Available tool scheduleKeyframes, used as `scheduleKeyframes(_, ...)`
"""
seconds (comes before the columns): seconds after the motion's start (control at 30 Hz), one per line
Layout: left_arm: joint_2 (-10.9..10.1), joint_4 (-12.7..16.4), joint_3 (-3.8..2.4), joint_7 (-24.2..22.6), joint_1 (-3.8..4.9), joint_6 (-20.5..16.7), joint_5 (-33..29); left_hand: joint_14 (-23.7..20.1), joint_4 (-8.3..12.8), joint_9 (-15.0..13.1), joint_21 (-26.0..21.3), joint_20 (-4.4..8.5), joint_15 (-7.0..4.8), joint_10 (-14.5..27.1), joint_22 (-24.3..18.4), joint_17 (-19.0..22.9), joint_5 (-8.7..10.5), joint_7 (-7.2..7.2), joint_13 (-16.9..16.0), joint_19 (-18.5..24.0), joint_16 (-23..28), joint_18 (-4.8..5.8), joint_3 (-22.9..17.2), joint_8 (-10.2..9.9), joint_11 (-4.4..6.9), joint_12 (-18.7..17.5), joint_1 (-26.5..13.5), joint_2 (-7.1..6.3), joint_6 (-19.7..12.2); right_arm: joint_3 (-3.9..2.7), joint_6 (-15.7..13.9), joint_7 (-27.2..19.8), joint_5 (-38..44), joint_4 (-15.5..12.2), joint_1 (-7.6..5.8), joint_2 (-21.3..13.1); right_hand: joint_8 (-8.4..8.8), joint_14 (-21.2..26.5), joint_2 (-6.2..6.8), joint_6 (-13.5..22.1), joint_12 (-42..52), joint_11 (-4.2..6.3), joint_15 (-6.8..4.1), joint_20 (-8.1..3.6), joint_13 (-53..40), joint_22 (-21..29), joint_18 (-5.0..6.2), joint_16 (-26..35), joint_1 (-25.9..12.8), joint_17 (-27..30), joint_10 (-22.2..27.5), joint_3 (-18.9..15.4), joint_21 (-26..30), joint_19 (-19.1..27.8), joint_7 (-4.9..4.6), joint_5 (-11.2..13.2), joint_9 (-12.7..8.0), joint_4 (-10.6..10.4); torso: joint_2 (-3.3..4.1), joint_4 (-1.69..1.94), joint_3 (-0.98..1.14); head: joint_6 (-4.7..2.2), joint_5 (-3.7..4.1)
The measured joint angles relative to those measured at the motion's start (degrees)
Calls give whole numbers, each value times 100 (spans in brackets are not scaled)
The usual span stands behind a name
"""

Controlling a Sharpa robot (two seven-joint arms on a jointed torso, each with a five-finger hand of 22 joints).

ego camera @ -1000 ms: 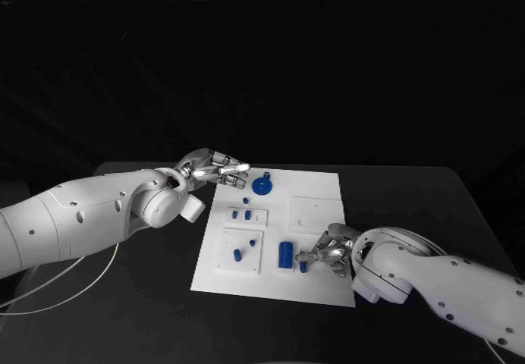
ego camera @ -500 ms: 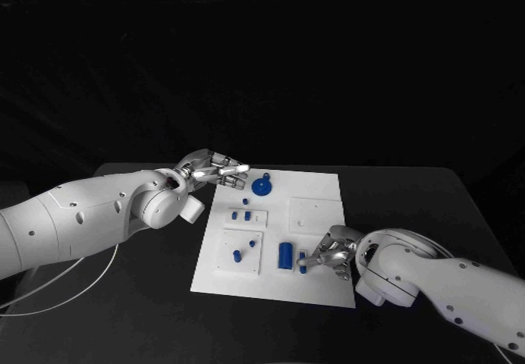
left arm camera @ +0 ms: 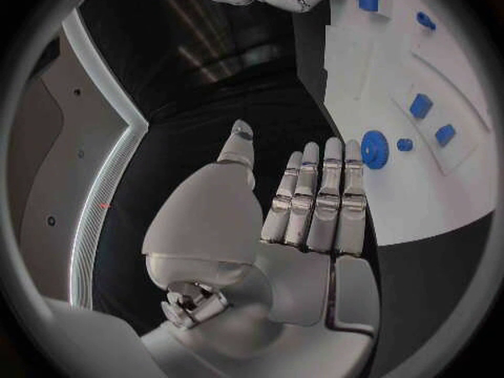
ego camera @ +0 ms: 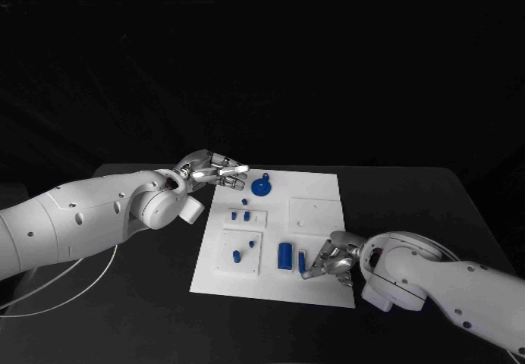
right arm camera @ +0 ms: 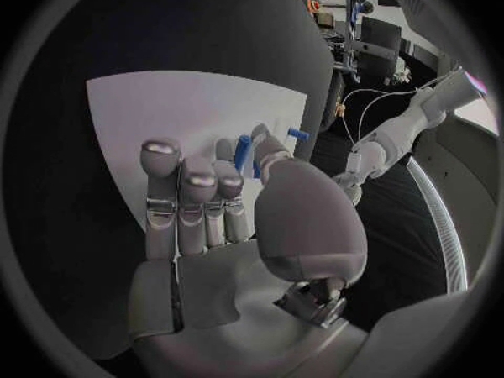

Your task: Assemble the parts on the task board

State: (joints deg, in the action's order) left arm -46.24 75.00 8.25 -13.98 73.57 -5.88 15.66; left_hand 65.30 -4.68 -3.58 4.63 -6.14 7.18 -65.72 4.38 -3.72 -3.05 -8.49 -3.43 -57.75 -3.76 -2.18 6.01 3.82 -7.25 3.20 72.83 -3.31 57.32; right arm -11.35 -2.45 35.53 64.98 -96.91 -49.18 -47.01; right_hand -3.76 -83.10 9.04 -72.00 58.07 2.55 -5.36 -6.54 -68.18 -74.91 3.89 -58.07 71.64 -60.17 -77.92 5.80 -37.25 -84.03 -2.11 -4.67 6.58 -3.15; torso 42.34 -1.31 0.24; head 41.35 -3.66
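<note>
A black table (ego camera: 416, 197) carries the white task board (ego camera: 317, 189).

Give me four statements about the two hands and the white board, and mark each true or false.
1. The left hand hovers by the far left corner of the white board, fingers straight and empty. True.
2. The round blue disc lies at the near edge of the board. False: it lies near the far edge.
3. The right hand is at the board's near right part, beside a thin blue pin. True.
4. The board hangs off the table. False: it lies flat on it.
</note>
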Motion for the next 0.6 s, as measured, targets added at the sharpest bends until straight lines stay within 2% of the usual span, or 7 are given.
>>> scheduleKeyframes(0.13,1,-1,2,1,0,1,1,0,0,0,0,0,0,0,0,0,0,0,0,0,0,0,0,0,0,0,0,0,0,1,45,-6,1,12,11,8,0,0,0,-13,0,0,0,0,0,0,0,0,0,-12,0,41,0,0,13,0,0,41,0,4,-4,10,9)
scheduleKeyframes(0.23,1,-2,4,2,0,2,2,0,0,0,0,0,0,0,0,0,0,0,0,0,0,0,0,0,0,0,0,0,0,1,48,-3,16,36,18,23,0,0,-69,-30,0,0,0,0,-9,0,1,0,-69,-12,0,161,0,0,30,0,-6,13,0,7,-8,15,13)
scheduleKeyframes(0.6,4,-7,12,5,-1,7,4,0,20,0,0,0,0,0,0,0,0,0,0,0,0,0,20,0,0,0,0,0,0,1,-40,56,71,140,28,123,-1,0,-420,-39,2,0,0,0,-26,0,1,0,-441,-25,0,365,0,0,39,0,0,-191,1,11,-10,28,14)
